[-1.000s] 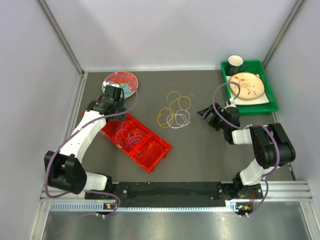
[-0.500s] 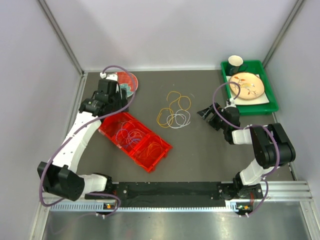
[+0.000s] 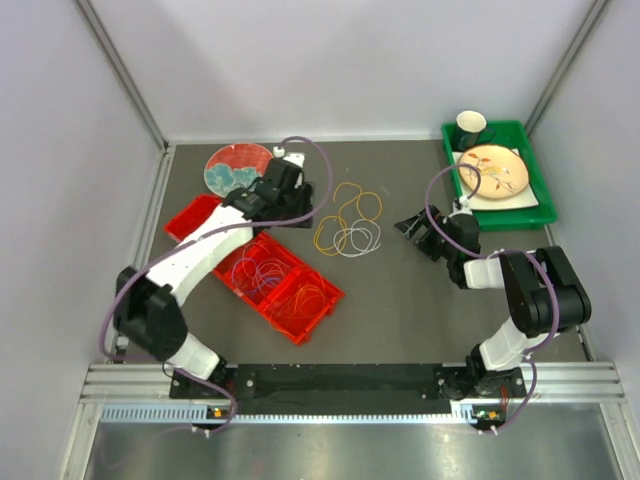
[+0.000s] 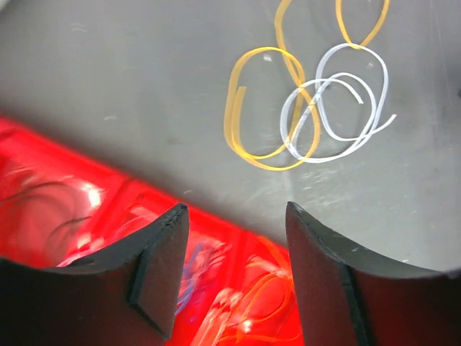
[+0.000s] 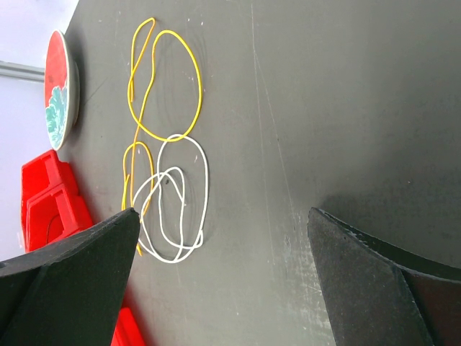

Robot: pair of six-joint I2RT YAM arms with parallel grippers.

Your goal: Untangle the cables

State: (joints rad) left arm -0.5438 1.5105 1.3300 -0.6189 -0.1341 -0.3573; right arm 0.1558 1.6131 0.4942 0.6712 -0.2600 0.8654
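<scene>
Loose cables lie tangled on the dark table: yellow loops (image 3: 350, 205) (image 4: 232, 115) (image 5: 199, 83) overlapping white loops (image 3: 357, 238) (image 4: 385, 76) (image 5: 208, 184). More cables, orange, white and bluish, sit in the red tray (image 3: 225, 255) (image 4: 65, 194) (image 5: 43, 202). My left gripper (image 3: 288, 200) (image 4: 236, 210) hovers open over the tray's far edge, just left of the loose tangle, with nothing between its fingers. To the right of the tangle, my right gripper (image 3: 408, 226) (image 5: 223, 213) stands wide open and empty, facing the white loops.
A red and teal plate (image 3: 235, 165) (image 5: 61, 86) lies at the back left. A green tray (image 3: 535, 210) at the back right holds a patterned plate (image 3: 493, 170) and a cup (image 3: 471, 123). White walls enclose the table on three sides.
My left arm has swung right, from over the red and teal plate to the tray's far edge beside the loose cables. Its jaws narrowed a little. The right arm has not moved.
</scene>
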